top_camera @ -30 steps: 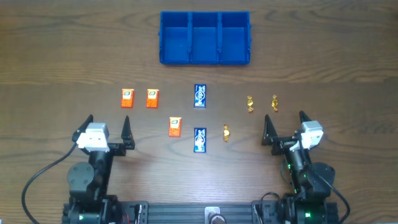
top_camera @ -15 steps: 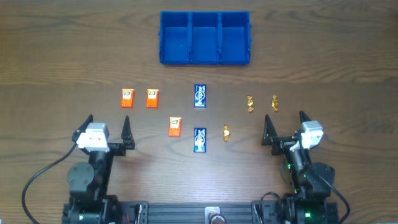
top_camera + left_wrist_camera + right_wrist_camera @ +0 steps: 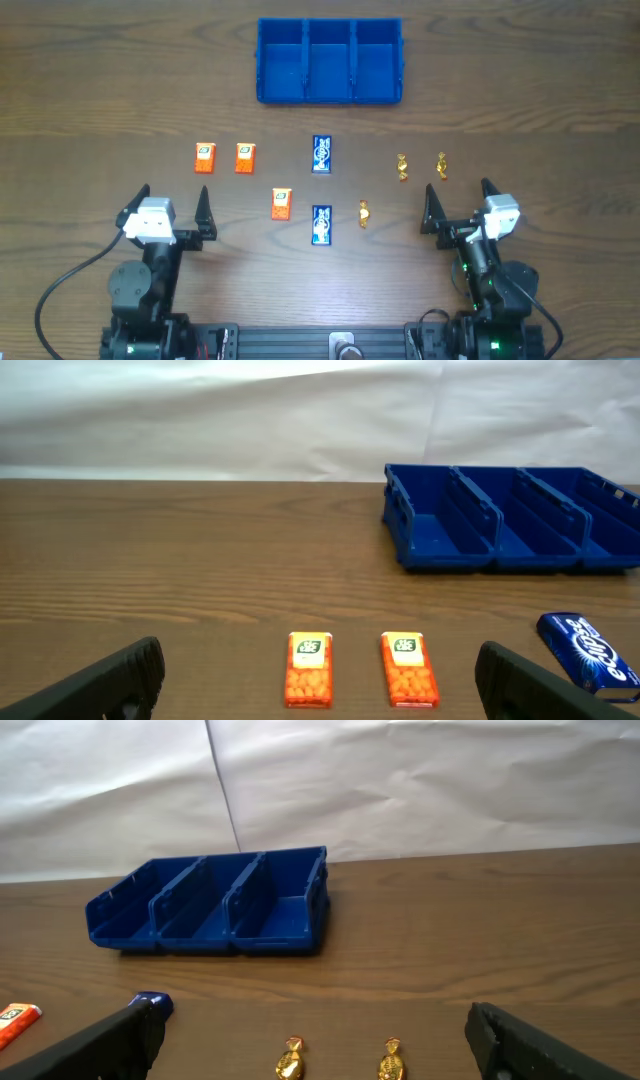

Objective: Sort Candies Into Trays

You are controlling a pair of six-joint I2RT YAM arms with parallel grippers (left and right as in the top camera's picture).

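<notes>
- Nothing has moved since the earlier frames; both arms sit parked.
- Left tool [image 3: 174, 192] and right tool [image 3: 458, 190]: fingers spread wide, empty.
- Step: sorting not begun. Blue tray [image 3: 330, 98], three bare compartments, stands at the surface's far side.
- Count, loose between tray and tools: three orange packs [image 3: 245, 158], two blue packs [image 3: 321, 155], three gold candies [image 3: 402, 167].
- Next, I judge, you lower one tool squarely over a single piece.

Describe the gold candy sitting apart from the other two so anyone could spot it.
From the blue three-bin tray at the table's far side, come nearer. Nearer than the two paired gold candies, the lone gold candy lies right beside the nearer blue packet.
</notes>
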